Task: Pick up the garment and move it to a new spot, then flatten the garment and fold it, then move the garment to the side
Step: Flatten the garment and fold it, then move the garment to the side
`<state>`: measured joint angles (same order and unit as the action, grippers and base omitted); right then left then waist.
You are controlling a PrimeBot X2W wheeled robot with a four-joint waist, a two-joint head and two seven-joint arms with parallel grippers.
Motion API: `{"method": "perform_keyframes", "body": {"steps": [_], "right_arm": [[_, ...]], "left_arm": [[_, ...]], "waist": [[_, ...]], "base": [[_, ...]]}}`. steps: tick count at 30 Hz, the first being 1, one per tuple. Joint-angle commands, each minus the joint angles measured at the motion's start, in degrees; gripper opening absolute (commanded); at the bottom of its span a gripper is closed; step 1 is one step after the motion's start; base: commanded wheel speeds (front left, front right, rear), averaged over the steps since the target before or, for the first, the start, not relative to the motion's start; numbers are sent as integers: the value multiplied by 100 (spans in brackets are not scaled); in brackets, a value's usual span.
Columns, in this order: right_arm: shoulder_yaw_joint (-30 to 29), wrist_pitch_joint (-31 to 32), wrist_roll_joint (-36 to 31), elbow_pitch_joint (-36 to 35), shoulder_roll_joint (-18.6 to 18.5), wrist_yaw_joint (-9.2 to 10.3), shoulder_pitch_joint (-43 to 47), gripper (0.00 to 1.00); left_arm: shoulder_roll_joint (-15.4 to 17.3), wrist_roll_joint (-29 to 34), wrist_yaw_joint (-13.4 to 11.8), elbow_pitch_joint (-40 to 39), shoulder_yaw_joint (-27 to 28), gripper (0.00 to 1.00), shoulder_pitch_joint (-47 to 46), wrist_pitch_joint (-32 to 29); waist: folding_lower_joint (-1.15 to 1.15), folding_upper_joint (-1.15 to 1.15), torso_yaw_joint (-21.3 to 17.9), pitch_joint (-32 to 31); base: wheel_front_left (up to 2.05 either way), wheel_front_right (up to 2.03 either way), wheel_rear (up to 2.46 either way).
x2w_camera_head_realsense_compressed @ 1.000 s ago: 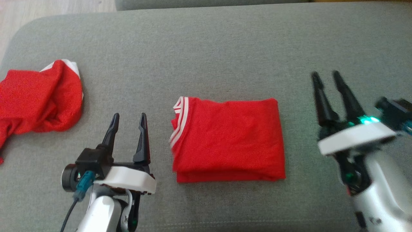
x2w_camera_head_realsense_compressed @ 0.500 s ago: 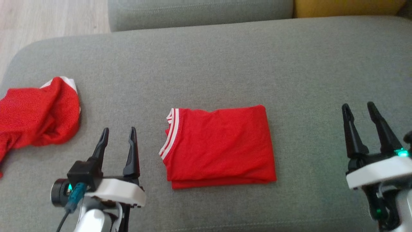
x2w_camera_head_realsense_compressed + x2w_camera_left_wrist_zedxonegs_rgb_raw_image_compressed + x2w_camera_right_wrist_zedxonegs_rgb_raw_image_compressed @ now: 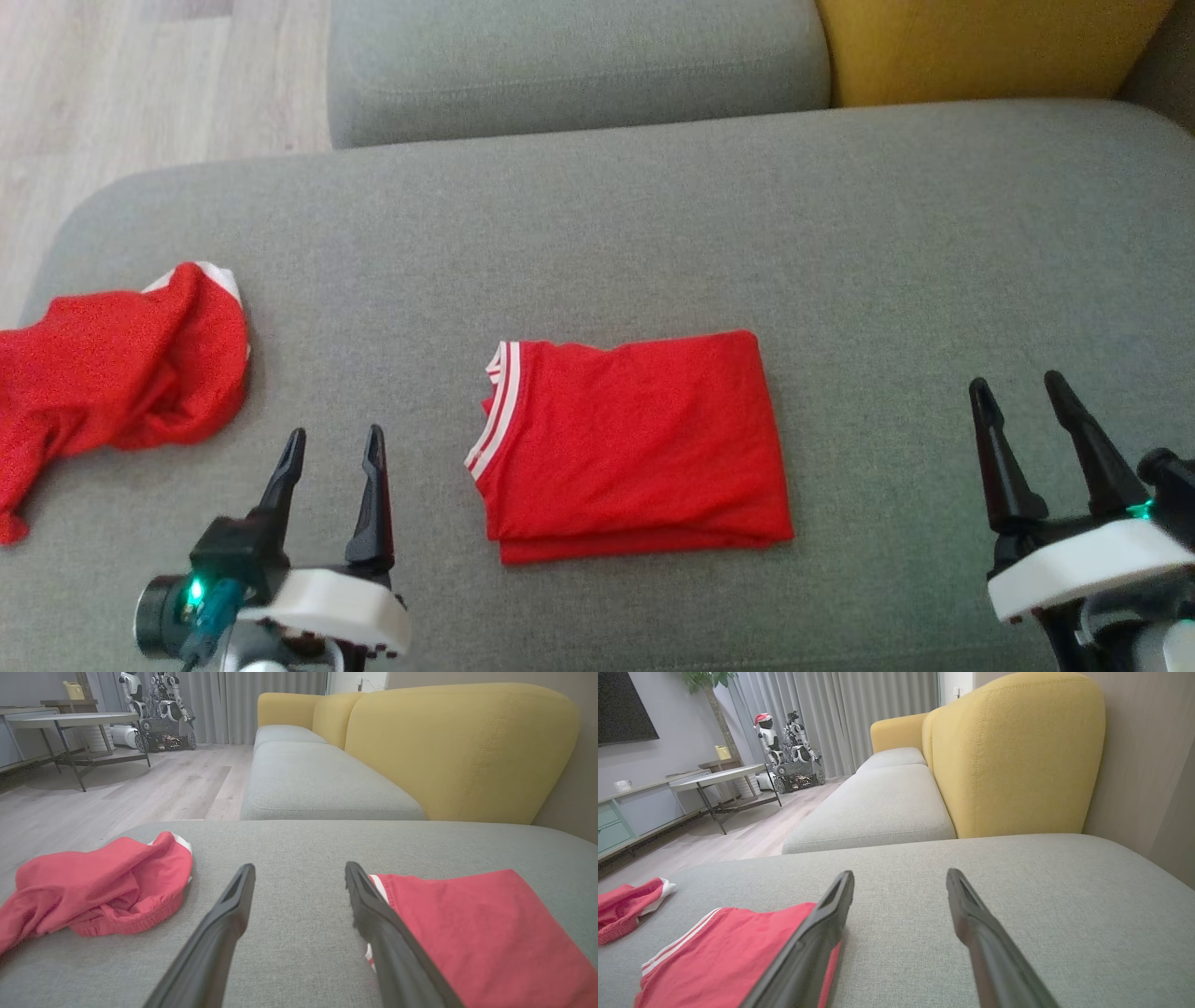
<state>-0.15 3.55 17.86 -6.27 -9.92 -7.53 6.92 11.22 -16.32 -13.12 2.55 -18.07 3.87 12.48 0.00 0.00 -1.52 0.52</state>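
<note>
A red garment with white-striped trim [image 3: 635, 443] lies folded into a neat rectangle in the middle of the grey sofa seat [image 3: 653, 233]; it appears too in the left wrist view [image 3: 481, 933] and the right wrist view [image 3: 724, 956]. My left gripper [image 3: 334, 446] stands open to the left of it, empty, fingers apart in its wrist view [image 3: 299, 870]. Off to the right of the garment my right gripper [image 3: 1018, 387] is open and empty too [image 3: 900, 877]. Neither touches the cloth.
A second red garment [image 3: 112, 373] lies crumpled at the seat's left edge [image 3: 98, 886]. Behind are another grey cushion [image 3: 579, 65] and a yellow backrest [image 3: 980, 47]. Wooden floor [image 3: 140, 103] lies past the left edge. A table [image 3: 70, 723] and another robot [image 3: 159, 709] stand far off.
The head camera has tilted, so the picture shifted down and more sofa shows. Both grippers have drawn back toward me, away from the folded garment, the right one moving most. The garments have not moved.
</note>
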Motion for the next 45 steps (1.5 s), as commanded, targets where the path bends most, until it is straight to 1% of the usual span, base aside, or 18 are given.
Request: {"method": "perform_keyframes", "body": {"steps": [1, 18, 35, 40, 45], "right_arm": [[106, 17, -52, -242, -73, 4, -56, 100], [145, 79, -160, -249, -35, 4, 45, 100], [170, 97, -197, -195, -8, 4, 11, 100], [150, 123, -179, -130, -23, 4, -30, 100], [257, 180, -111, 48, -12, 4, -156, 100]], "left_arm": [[153, -54, -13, -211, 224, 100, -132, 8], [388, -105, -55, -312, 305, 100, 64, -14], [445, -158, -68, -319, 274, 100, 36, -21], [441, -149, -100, -327, 273, 100, -33, -6], [410, -134, -128, -386, 272, 100, -162, 34]], "waist": [[0, 0, 24, -71], [0, 0, 80, -190], [0, 0, 83, -189], [0, 0, 181, -164], [0, 0, 424, -73]], "base": [[0, 0, 0], [0, 0, 0], [0, 0, 0], [0, 0, 0], [0, 0, 0]]}}
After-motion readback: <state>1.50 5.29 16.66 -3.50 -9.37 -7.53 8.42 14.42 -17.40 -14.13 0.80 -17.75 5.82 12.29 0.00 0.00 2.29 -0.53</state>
